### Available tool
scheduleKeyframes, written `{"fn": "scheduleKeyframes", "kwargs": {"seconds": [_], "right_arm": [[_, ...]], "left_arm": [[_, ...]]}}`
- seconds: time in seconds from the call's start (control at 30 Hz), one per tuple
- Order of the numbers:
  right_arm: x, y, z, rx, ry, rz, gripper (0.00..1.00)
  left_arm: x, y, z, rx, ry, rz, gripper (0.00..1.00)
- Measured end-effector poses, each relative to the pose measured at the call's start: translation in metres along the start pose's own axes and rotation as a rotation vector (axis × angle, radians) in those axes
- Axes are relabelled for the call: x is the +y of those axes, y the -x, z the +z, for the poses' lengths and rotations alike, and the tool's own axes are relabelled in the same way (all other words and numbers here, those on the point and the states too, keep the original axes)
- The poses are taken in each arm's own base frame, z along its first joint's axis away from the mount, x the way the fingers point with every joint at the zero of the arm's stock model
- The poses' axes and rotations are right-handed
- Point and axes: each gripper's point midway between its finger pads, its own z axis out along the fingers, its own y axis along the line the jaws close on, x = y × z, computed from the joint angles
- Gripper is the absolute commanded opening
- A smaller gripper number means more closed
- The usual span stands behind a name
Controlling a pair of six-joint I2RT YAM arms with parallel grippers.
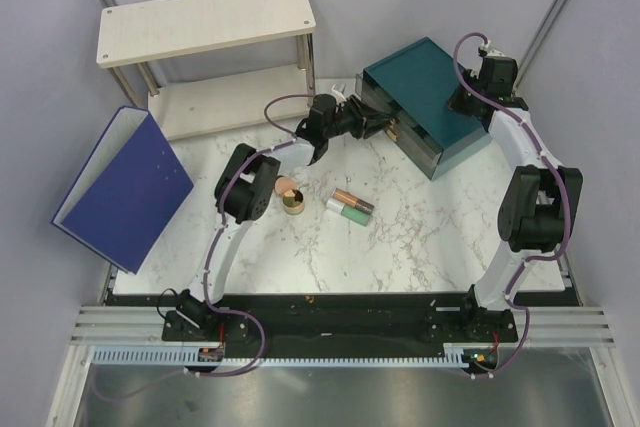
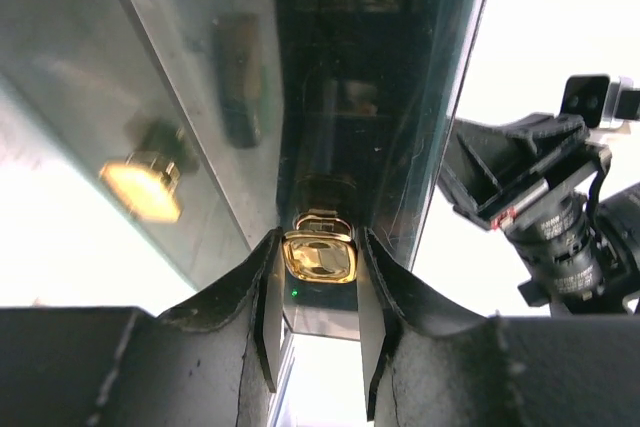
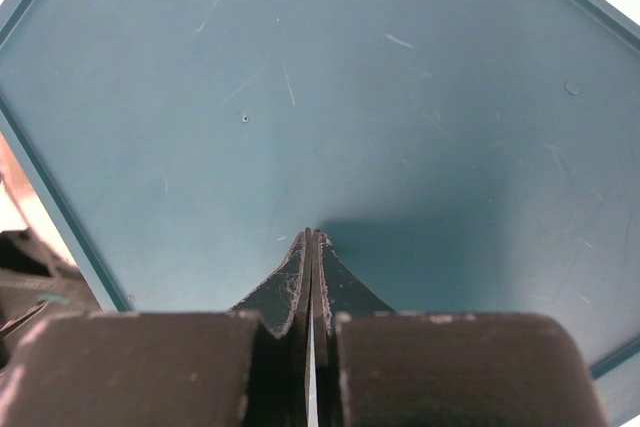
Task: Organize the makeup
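1. Left gripper point(image 2: 320, 239): clamped on the gold pull point(image 2: 319, 257) of a drawer in the teal drawer box point(image 1: 420, 77). The pads look to be in contact on both sides.
2. Right gripper point(image 3: 310, 239): fingers together and holding nothing, tips down on the box top. I read that as bracing the box.
3. The box sits at the far right corner of the tabletop point(image 1: 430, 237).
4. The makeup is all outside the box, mid-tabletop. The peach compact point(image 1: 287, 185) is just beside the gold-rimmed tin point(image 1: 294, 204). The copper-black tube point(image 1: 354, 198) and mint-green tube point(image 1: 349, 212) lie side by side to their right.
5. Risk: the pull is small and glossy, so an off-axis tug could slip it out of the pads or jam the drawer.
6. Risk: if the right gripper's brace slides, the whole box drags instead of the drawer opening.
7. Risk: the left arm's elbow is right by the compact and tin, so retracting could sweep them.
8. Writing: no brand or label is legible in any view.
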Motion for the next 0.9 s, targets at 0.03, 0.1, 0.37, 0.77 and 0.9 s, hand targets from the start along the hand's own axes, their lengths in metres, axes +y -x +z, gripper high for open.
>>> {"fn": "scheduleKeyframes", "kwargs": {"seconds": [0.03, 0.1, 0.37, 0.77, 0.9], "right_arm": [[0.0, 0.0, 0.0, -0.001, 0.001, 0.0, 0.0], [0.001, 0.0, 0.0, -0.001, 0.004, 0.002, 0.0], [0.002, 0.0, 0.001, -0.005, 0.01, 0.005, 0.0], [0.004, 0.0, 0.002, -0.006, 0.022, 0.012, 0.0], [0.005, 0.0, 0.002, -0.006, 0.028, 0.012, 0.0]], "left_arm": [[0.0, -0.001, -0.005, 0.0, 0.009, 0.003, 0.02], [0.001, -0.002, -0.016, -0.004, 0.027, 0.007, 0.02], [0.003, -0.006, -0.059, -0.022, 0.084, 0.025, 0.02], [0.009, -0.01, -0.092, -0.033, 0.131, 0.074, 0.8], [0.016, -0.019, -0.097, 0.026, 0.149, 0.126, 0.9]]}}
